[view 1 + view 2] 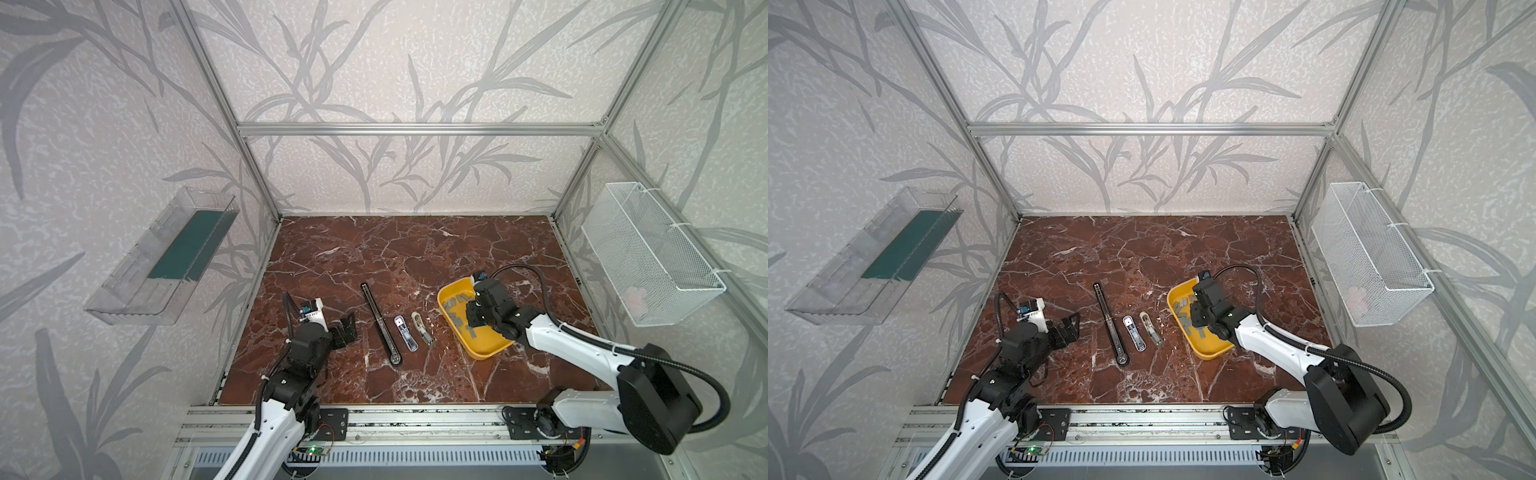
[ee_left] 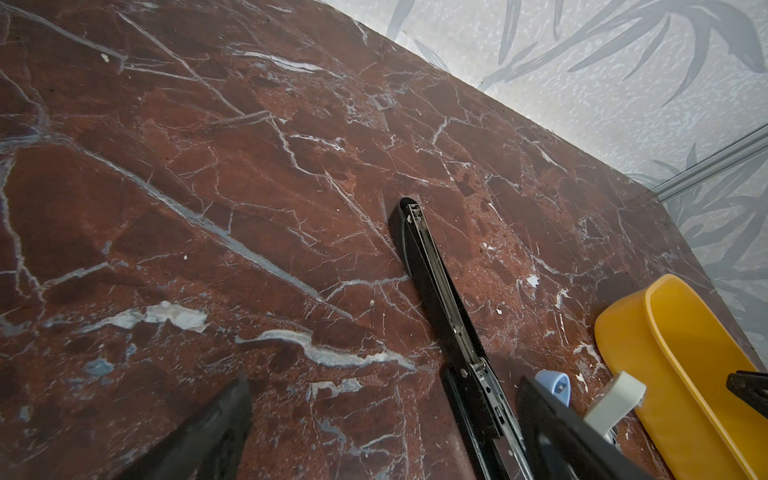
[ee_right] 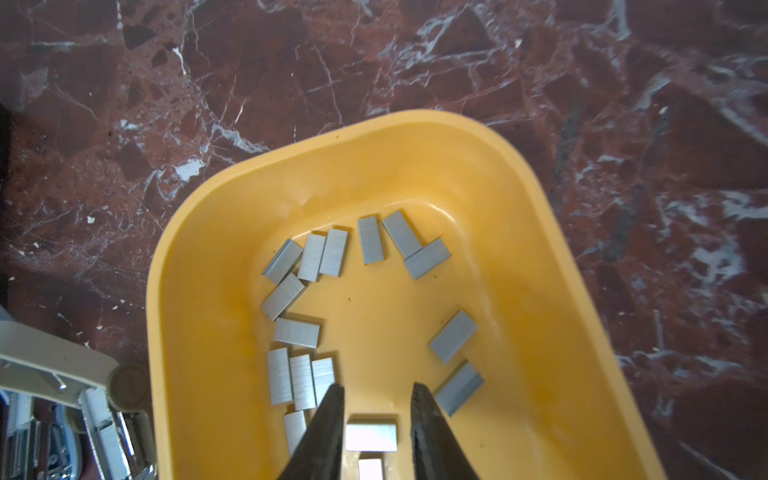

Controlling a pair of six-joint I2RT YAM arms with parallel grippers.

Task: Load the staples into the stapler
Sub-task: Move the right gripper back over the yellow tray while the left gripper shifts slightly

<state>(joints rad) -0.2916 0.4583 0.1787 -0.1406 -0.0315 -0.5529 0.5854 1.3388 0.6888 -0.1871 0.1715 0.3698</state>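
Observation:
Several grey staples (image 3: 332, 251) lie loose in a yellow tray (image 3: 374, 129), which both top views show at the right (image 1: 482, 353) (image 1: 1208, 353). My right gripper (image 3: 378, 388) reaches down into the tray. It is open only a little, and its fingers stand either side of one staple strip (image 3: 371, 436) with a small gap showing. Left of the tray lie a long black stapler (image 1: 381, 324), opened out flat, a small blue stapler (image 1: 405, 333) and a small beige stapler (image 1: 423, 328). My left gripper (image 1: 347, 328) hangs wide open and empty, left of the black stapler (image 2: 440, 286).
A white wire basket (image 1: 652, 253) hangs on the right wall and a clear plastic bin (image 1: 162, 257) on the left wall. Aluminium frame posts stand at the table's corners. A metal rail runs along the front edge of the marble table (image 1: 415, 257).

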